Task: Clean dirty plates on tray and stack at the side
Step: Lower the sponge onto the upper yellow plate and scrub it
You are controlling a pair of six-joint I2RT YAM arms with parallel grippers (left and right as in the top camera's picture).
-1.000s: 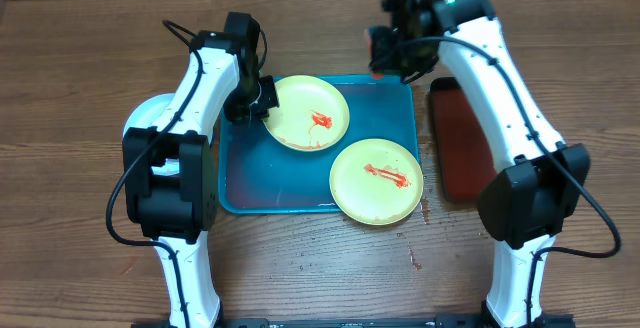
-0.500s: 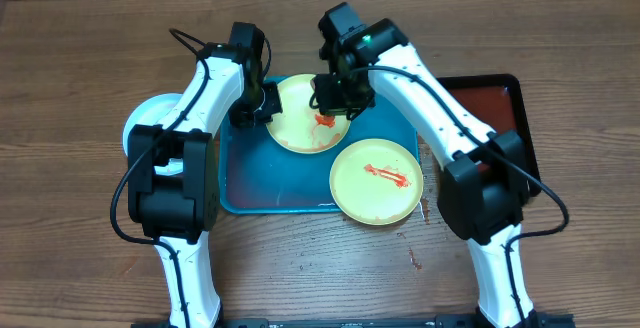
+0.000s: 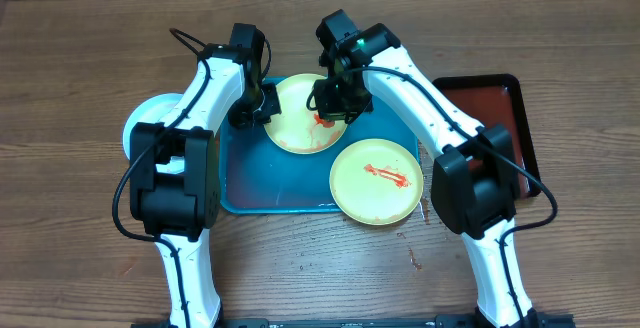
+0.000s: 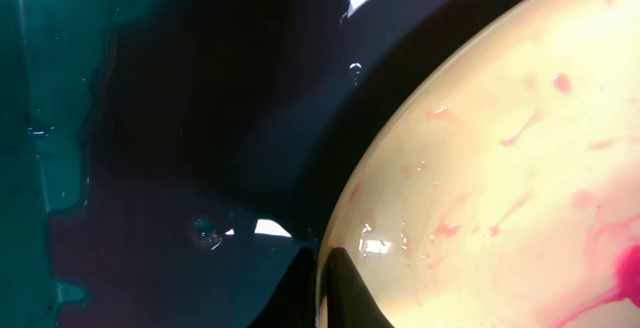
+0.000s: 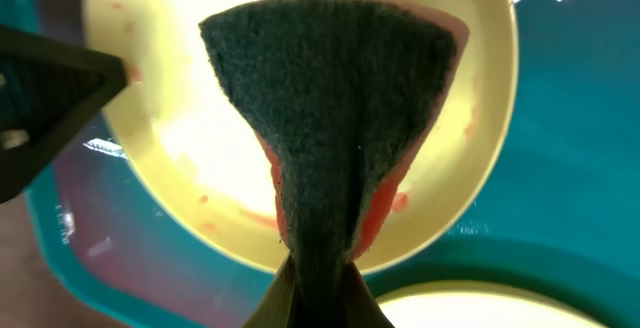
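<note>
Two pale yellow-green plates smeared with red sauce lie on the turquoise tray [image 3: 235,183]. The upper plate [image 3: 295,118] has its left rim pinched by my left gripper [image 3: 263,106], seen close in the left wrist view as plate [image 4: 500,168] in the shut gripper [image 4: 325,293]. My right gripper [image 3: 331,106] is shut on a dark green and red sponge [image 5: 330,118], which is held just above that plate [image 5: 170,158]. The lower plate [image 3: 378,181] overhangs the tray's right edge. A pale light-blue plate [image 3: 140,128] sits on the table to the left, partly hidden by my left arm.
A dark red-brown tray [image 3: 500,118] with a black rim lies on the wooden table at the right. Red sauce spots [image 3: 413,258] mark the table below the lower plate. Both arms crowd over the tray's upper half.
My right arm swung left from near the dark red tray to the upper plate, bringing the sponge down over it. The left gripper has only just closed on the plate rim.
</note>
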